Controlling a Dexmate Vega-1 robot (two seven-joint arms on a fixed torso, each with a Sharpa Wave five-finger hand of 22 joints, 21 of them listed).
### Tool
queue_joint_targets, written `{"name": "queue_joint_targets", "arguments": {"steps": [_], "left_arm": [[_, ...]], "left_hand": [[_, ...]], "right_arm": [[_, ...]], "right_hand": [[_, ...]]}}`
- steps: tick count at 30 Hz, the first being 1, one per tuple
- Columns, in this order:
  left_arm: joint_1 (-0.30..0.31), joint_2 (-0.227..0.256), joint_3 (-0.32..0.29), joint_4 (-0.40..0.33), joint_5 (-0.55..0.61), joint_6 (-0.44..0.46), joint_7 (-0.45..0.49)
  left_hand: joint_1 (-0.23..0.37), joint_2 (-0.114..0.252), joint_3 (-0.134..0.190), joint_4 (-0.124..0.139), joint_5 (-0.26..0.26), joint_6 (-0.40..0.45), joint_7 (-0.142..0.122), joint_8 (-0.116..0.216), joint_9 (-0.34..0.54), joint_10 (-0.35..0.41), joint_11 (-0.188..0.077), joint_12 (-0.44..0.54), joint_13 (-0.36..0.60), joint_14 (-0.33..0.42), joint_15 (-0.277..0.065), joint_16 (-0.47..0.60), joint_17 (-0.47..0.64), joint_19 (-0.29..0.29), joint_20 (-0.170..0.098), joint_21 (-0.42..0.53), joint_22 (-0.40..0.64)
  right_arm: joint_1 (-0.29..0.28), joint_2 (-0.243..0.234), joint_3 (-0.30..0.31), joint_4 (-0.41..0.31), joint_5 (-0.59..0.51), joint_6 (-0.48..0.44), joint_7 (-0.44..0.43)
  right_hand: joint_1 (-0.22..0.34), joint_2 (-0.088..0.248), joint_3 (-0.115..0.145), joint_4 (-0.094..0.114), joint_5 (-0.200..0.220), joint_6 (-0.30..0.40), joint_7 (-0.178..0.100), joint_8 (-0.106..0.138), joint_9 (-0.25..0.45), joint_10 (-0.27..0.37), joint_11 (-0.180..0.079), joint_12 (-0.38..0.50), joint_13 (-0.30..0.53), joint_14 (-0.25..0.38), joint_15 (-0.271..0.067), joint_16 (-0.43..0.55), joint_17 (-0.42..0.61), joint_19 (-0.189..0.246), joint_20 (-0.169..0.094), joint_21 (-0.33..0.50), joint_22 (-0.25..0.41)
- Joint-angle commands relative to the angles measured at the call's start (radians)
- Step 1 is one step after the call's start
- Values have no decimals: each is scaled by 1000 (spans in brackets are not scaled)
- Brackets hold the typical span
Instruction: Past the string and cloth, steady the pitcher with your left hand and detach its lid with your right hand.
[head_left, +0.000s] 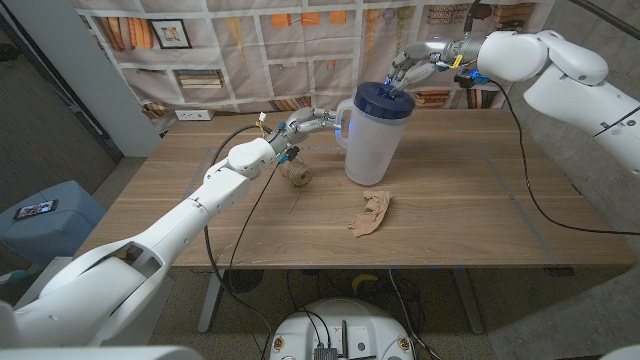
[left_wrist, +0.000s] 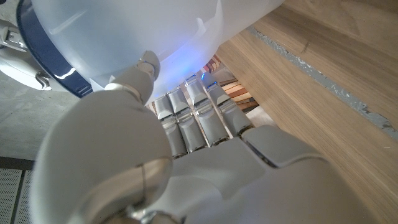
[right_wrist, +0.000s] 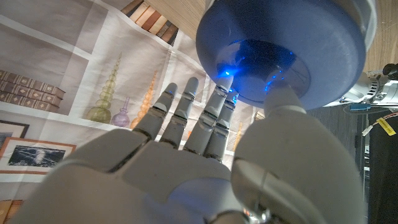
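A clear pitcher (head_left: 370, 145) with a dark blue lid (head_left: 383, 100) stands upright past the middle of the wooden table (head_left: 480, 200). My left hand (head_left: 312, 121) reaches to its handle side. In the left wrist view that hand (left_wrist: 155, 155) has its thumb on the pitcher's wall (left_wrist: 124, 31) and its fingertips in view beside the wall, away from the lid's blue band (left_wrist: 43, 59). My right hand (head_left: 415, 62) comes from the right onto the lid. In the right wrist view its fingers (right_wrist: 186, 106) and thumb touch the lid (right_wrist: 298, 43), which sits on the pitcher.
A small spool of string (head_left: 296, 175) lies on the table just below my left wrist. A crumpled tan cloth (head_left: 371, 213) lies in front of the pitcher. A bookshelf-print backdrop hangs behind the table's far edge.
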Motion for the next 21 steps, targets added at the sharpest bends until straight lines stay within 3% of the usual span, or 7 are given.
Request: {"name": "queue_joint_targets", "arguments": {"steps": [1, 21], "left_arm": [[14, 9, -4, -21, 2, 5, 13], [13, 2, -4, -14, 2, 9, 22]], "left_hand": [[6, 60, 7, 11, 6, 50, 31, 6, 3, 49, -43, 4, 2, 43, -123, 9, 2, 5, -140, 0, 3], [4, 61, 9, 11, 6, 48, 33, 6, 3, 49, -43, 4, 2, 41, -121, 7, 1, 5, -139, 0, 3]], "right_arm": [[0, -5, 4, -8, 5, 1, 4], [-1, -9, 12, -12, 20, -1, 8]], "right_hand": [[79, 90, -3, -2, 6, 67, -73, 3, 6, 10, 2, 1, 3, 9, -148, 3, 0, 5, 0, 2, 5], [78, 91, -7, -2, 6, 67, -73, 1, 5, 14, 2, -2, 3, 12, -144, 0, -2, 4, 4, 1, 5]]}}
